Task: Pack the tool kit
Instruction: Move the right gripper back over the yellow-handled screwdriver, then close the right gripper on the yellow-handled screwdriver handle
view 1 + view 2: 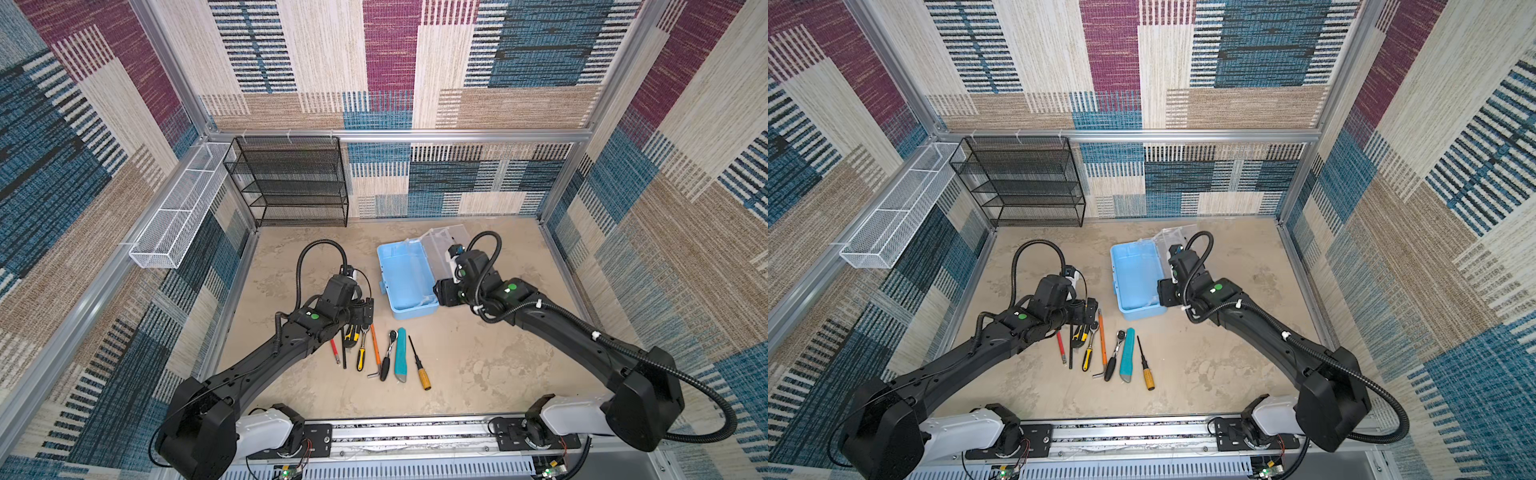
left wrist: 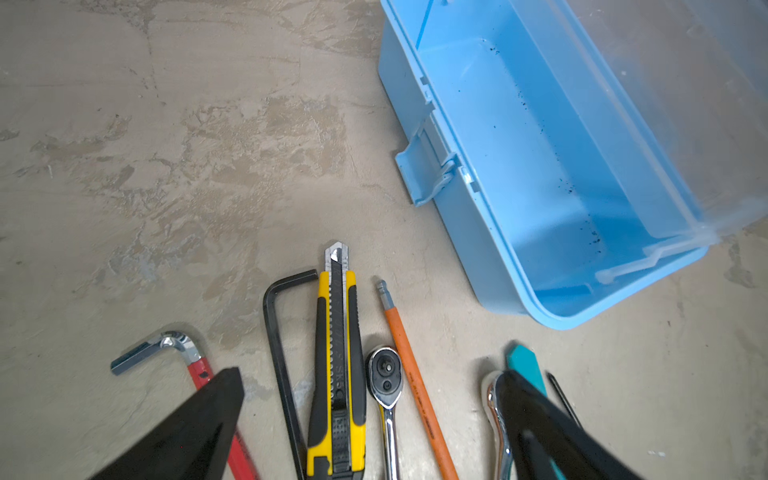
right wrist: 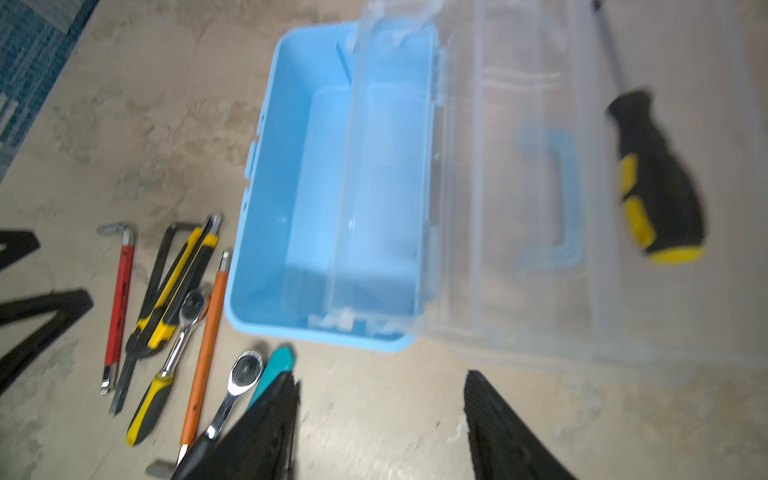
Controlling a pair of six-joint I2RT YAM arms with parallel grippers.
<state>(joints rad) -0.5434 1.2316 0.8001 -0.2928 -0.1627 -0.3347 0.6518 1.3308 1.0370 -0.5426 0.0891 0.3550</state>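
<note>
Toolbox (image 1: 402,277) open on the table (image 1: 478,353), clear lid (image 1: 441,240) tipped back at its 2 o'clock, tub empty. Loose tools (image 1: 401,353) lie in a row at its 7 o'clock. Left gripper (image 2: 370,376) jaws apart over the row; right gripper (image 3: 382,378) jaws apart by the tub's near corner. Neither holds anything.

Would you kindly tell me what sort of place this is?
Probably a robot test cell, not a workshop: aluminium framing with carpet-patterned walls, a left arm and right arm on a base rail, and a blue toolbox with hand tools laid out.
</note>
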